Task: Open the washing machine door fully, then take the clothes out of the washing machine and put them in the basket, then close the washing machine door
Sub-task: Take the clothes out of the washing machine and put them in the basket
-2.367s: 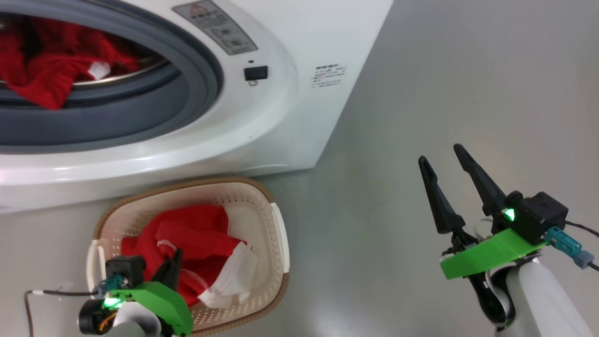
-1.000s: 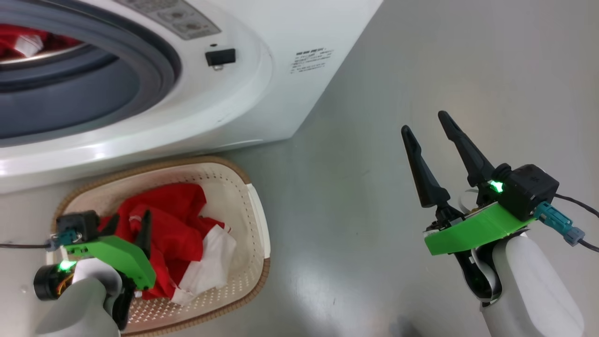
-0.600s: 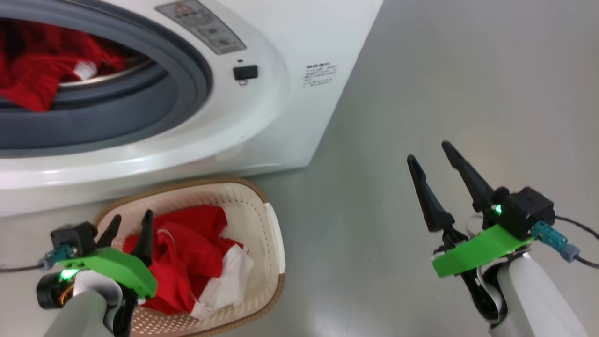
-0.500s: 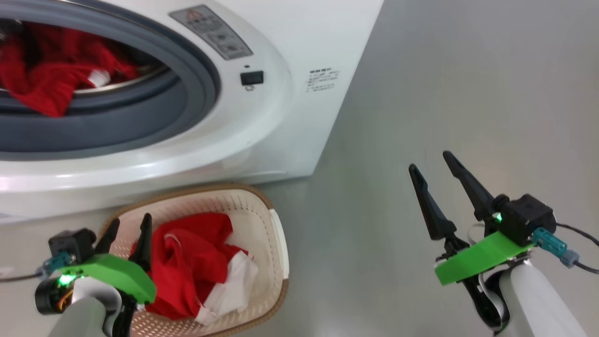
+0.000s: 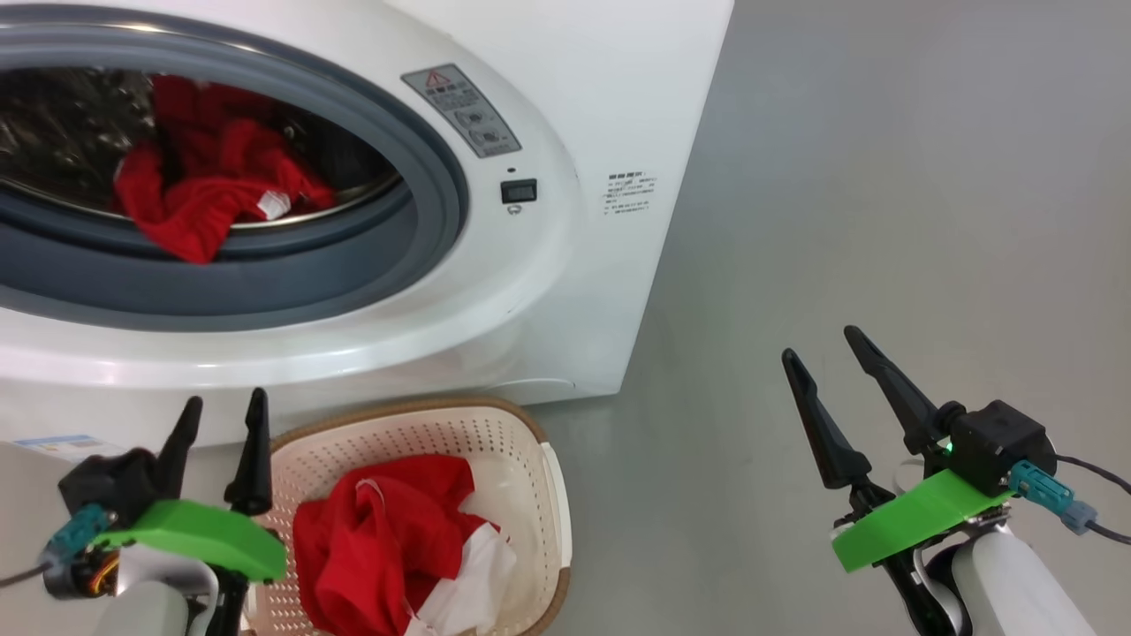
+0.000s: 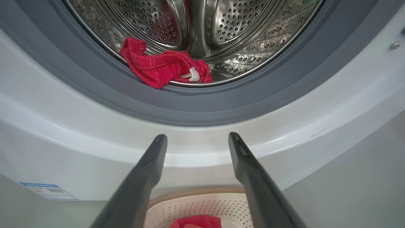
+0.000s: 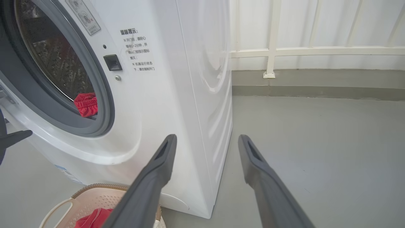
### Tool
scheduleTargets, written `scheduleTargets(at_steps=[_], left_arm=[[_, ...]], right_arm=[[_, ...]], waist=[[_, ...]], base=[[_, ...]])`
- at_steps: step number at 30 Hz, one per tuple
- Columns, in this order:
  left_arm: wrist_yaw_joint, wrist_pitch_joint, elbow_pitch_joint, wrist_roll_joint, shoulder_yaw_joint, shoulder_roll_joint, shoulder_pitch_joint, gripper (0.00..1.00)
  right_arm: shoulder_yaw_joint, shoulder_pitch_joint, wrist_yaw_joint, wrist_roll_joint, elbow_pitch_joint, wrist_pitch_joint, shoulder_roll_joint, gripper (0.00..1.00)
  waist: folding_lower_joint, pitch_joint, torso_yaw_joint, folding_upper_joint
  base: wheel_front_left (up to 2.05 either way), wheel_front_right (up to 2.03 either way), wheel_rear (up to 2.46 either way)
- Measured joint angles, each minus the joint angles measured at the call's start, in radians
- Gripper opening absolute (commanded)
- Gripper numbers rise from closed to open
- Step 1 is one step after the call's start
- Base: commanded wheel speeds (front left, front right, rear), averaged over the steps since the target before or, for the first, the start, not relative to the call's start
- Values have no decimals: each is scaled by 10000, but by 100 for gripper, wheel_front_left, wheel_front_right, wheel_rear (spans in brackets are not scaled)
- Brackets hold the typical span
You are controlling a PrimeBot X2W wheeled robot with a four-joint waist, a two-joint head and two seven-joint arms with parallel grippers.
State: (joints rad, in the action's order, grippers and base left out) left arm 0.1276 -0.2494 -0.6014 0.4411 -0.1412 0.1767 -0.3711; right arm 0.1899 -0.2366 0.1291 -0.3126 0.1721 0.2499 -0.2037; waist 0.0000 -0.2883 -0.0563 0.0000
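Looking down from the head camera, where does the left gripper [image 5: 225, 397] sit?
– Low on the left, just beside the left end of the basket [image 5: 530, 442], fingers pointing at the white front of the washing machine [image 5: 565, 291]. Its jaws are spread wide with nothing between them.
– And the right gripper [image 5: 818, 343]?
– Low on the right, over the bare grey floor [image 5: 884, 177], well apart from the machine. Its jaws gape just as wide, and it holds nothing.
– Where are the clothes [image 5: 203, 199]?
– One red piece with a small white tag lies at the mouth of the steel drum [image 6: 240, 28], drooping over the lip onto the grey rubber ring [image 5: 353, 256]. More clothes, red with white parts, lie heaped in the basket.
– And the basket itself?
– On the floor just in front of the machine, below the opening. Whether it touches the machine cannot be told. A blue label sticker [image 5: 62, 444] shows low on the machine's front, near the left gripper.
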Motion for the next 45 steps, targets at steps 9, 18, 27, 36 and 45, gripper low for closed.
scheduleTargets(at_steps=[9, 18, 27, 36, 45], left_arm=[[0, 0, 1755, -817, 832, -274, 1262, 100], [0, 0, 3254, -1156, 1290, -523, 2584, 100], [0, 0, 4182, -1475, 1735, -629, 3700, 100], [2, 0, 5058, -1674, 2127, -834, 4881, 100], [0, 0, 5580, -1751, 2395, -1051, 5482, 100]], right_arm=[[-107, 505, 0, -13, -27, 0, -8, 100], [-155, 1059, 0, -69, -36, 0, -159, 100], [-226, 1661, 0, -105, -50, 0, -228, 100], [-387, 2113, 0, -144, -117, 0, -301, 100], [-477, 2406, 0, -144, -151, -2, -328, 100]], waist=[[0, 612, 80, 0], [0, 1276, 228, 0], [0, 1873, 301, 0], [0, 2386, 277, 0], [0, 2612, 189, 0]], base=[[0, 0, 0], [0, 0, 0], [0, 0, 0], [0, 0, 0], [0, 0, 0]])
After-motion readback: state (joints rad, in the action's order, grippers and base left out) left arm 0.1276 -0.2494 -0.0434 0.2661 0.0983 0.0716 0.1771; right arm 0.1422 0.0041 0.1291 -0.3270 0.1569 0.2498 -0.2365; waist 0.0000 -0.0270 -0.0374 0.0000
